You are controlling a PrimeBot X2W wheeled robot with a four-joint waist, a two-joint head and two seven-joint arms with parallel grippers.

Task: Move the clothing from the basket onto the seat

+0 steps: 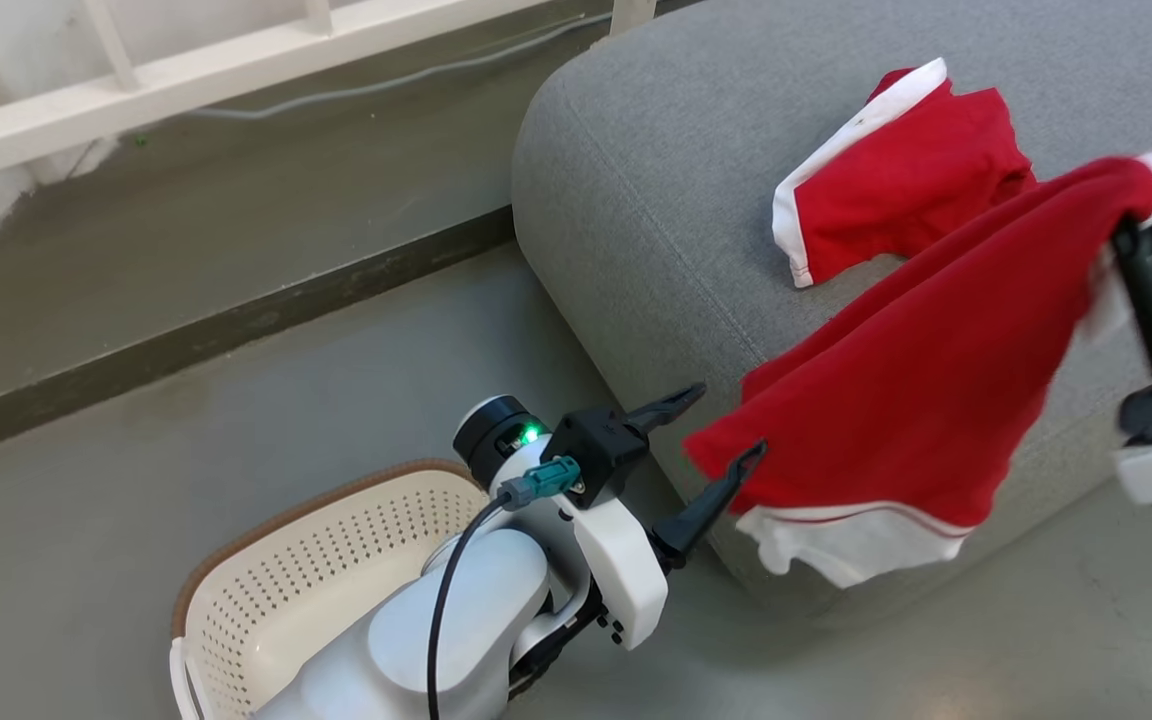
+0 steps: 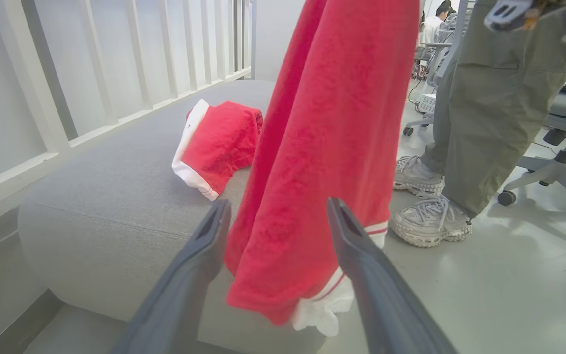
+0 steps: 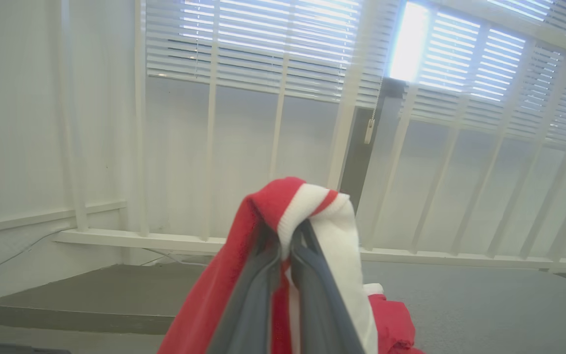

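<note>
One grey sofa, with one cream basket on the floor near it. There are two red garments: the first garment lies on the sofa, and the second garment hangs at its front edge, pinched by the right gripper. The left gripper has its fingers spread beside the hem.

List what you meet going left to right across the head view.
basket → left gripper, open → held clothing → right gripper, shut on it
</note>
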